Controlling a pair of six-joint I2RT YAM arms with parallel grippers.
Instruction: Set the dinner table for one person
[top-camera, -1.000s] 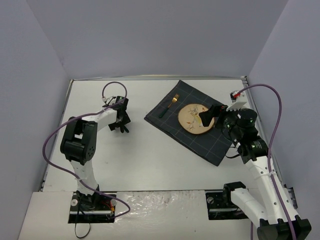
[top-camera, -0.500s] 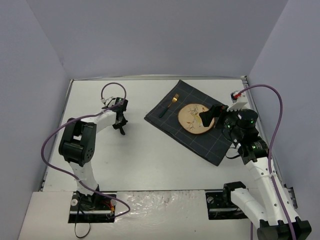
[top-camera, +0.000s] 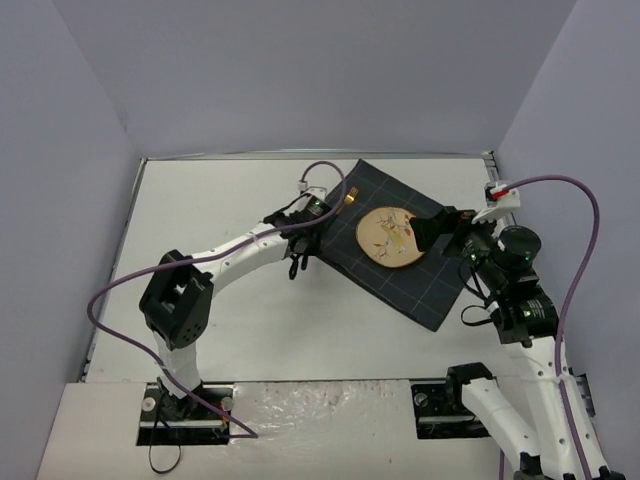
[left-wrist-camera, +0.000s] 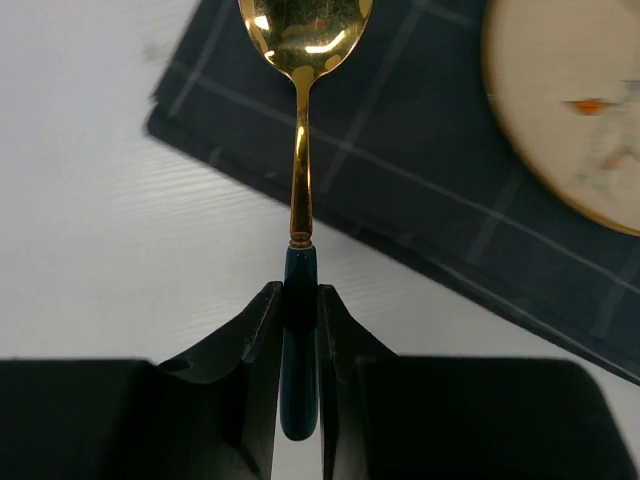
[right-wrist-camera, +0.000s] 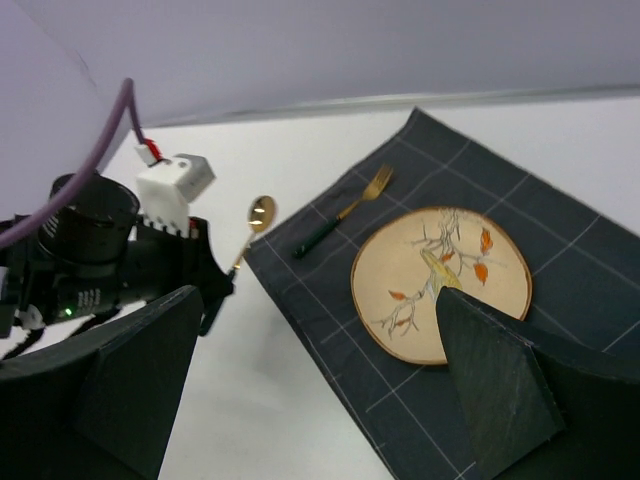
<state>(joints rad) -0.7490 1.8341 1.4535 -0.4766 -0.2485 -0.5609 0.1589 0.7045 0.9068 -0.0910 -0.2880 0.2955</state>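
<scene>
Pale lavender-grey walls (top-camera: 300, 70) close me in on three sides and meet in a corner behind the work surface. Beneath me lies the dinner table (top-camera: 230, 310), a broad white top with a thin metal rim along its far and side edges; it fills the floor of this space, and most of its left half is bare white.

On its right half a dark grey checked cloth (top-camera: 420, 290) lies skewed, one corner pointing toward the back wall. Purple cables (top-camera: 120, 290) loop from both my arms above the tabletop.

Near the middle of the cloth sits a round cream plate (top-camera: 388, 238) painted with a branch and orange leaves. Just left of the plate, on the cloth, a fork (right-wrist-camera: 345, 212) lies with gold tines toward the back and a dark handle toward the cloth's left corner.

My right gripper (right-wrist-camera: 318, 300) hangs over the right part of the cloth beside the plate, fingers spread wide with nothing between them.

My left gripper (left-wrist-camera: 299, 300) is pinched tight on the dark green handle of a gold spoon (left-wrist-camera: 301, 150). The fingers are over white tabletop, and the bowl reaches out over the cloth's left edge.
</scene>
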